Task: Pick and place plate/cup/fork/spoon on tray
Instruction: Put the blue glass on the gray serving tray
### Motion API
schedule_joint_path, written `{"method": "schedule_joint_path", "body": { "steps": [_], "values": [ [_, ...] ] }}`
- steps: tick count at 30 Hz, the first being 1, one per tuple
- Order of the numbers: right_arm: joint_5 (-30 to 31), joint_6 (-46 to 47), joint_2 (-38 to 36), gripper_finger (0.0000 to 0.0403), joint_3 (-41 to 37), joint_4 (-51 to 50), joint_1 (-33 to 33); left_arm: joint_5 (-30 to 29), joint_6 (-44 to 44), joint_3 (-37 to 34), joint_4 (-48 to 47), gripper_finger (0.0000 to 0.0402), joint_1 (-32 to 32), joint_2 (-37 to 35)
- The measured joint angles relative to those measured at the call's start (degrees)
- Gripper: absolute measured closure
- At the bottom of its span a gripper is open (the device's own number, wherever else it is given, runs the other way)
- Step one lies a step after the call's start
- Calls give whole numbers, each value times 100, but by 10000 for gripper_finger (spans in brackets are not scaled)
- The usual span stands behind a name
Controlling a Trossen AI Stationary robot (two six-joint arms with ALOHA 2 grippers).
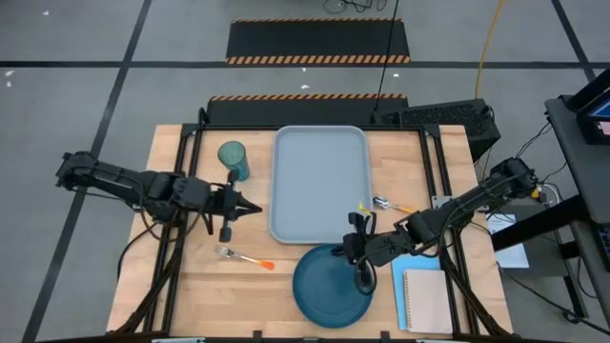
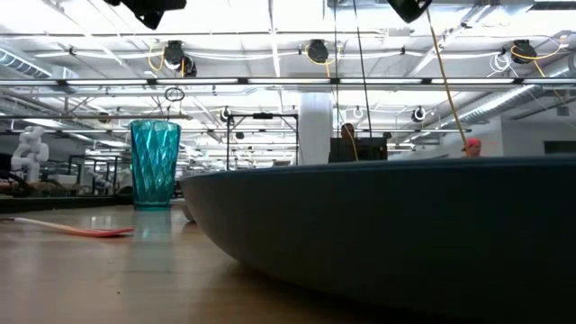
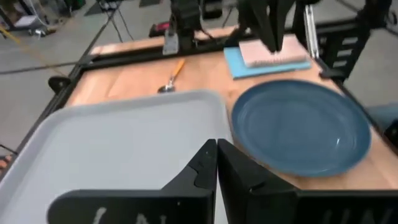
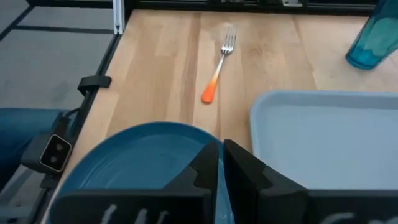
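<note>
Dark blue plate (image 1: 331,285) on the wooden desk (image 1: 191,286) under the narrow right pincer (image 1: 362,250), tray (image 1: 319,181) beside the narrow left pincer (image 1: 250,207), striped floor mats (image 1: 317,41) beyond.

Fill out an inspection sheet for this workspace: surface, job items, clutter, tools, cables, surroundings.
Surface: wooden table, on a dark frame.
Job's things: tray holds nothing; plate on the table beside the tray's near end; cup upright left of the tray; fork on the table left of the plate; spoon right of the tray.
Clutter: beige notebook on a light blue sheet.
Tools: left tool shut, beside the tray's left edge; right tool shut, over the plate's far rim.
Cables: yellow cable on the floor.
Surroundings: striped floor mats; dark box behind the table.
</note>
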Motion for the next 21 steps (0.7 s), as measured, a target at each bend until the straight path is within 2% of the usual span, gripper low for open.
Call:
{"method": "schedule_joint_path", "body": {
  "steps": [6, 11, 14, 21],
  "values": [
    [-6, -43, 0, 383, -168, -1, -7, -590, -475, -2, -280, 385, 83, 154],
    [-22, 57, 0, 383, -438, -11, -7, -701, -974, 15, -663, 385, 347, 152],
    [-28, 423, 0, 383, -526, -26, -9, -726, -1058, 347, -1423, 385, 495, 204],
    [-61, 590, -67, 383, -533, -54, -13, -775, -1296, 1765, -3907, 384, 1012, 854]
  ]
}}
